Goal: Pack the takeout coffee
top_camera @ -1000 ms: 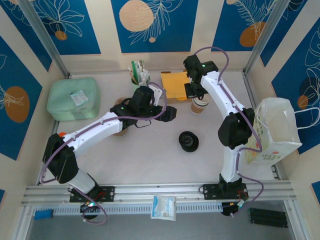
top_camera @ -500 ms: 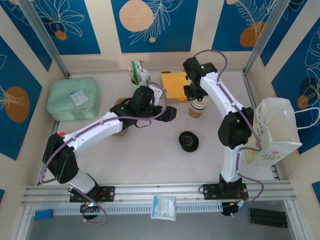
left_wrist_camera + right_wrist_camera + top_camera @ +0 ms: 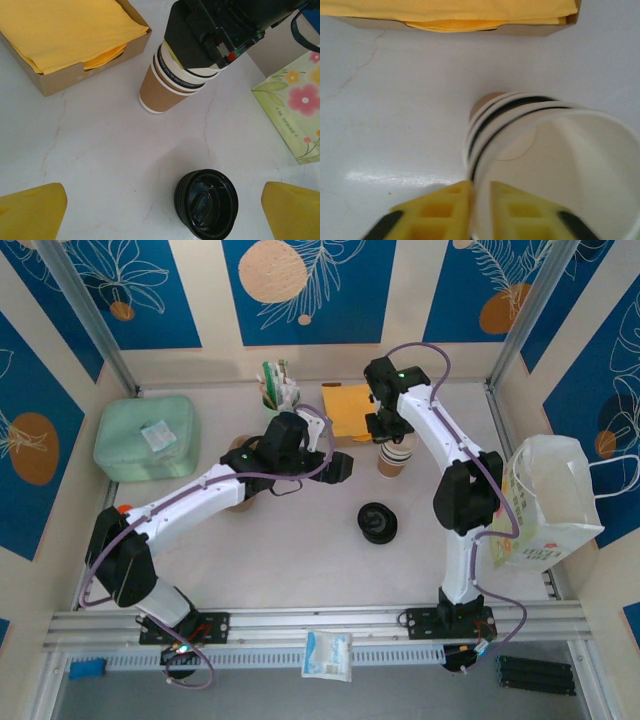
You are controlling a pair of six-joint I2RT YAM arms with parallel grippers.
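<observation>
Right fingers (image 3: pixel 432 215): pinching the left wall of the top coffee cup (image 3: pixel 560 165), with one yellow pad sitting outside the rim and the other inside the mouth.
Right gripper (image 3: pixel 480 190): hanging straight down over the cup stack (image 3: pixel 397 462). In the left wrist view its black body is covering the stack's top.
Top coffee cup: sitting nested in the stack with its mouth facing up and showing empty. Its white wall is showing a black band below the rim.
Cup stack: standing on its base on the white table (image 3: pixel 100 150), toward the far middle. The bottom cup is showing a brown lower band.
Left fingers (image 3: pixel 30 212): spreading wide and gripping nothing.
Left gripper (image 3: pixel 340 466): hanging above the table to the left of the cup stack, apart from it, and looking toward the stack and the lids.
Black lids (image 3: pixel 206 202): lying stacked on the table on the near side of the cups, well apart from them.
Napkin box (image 3: pixel 65 45): a cardboard tray carrying yellow napkins, sitting just beside the stack on its far-left side.
Floral paper bag (image 3: pixel 550 502): standing at the table's right edge.
Green container (image 3: pixel 147 437): sitting at the far left with its lid on.
</observation>
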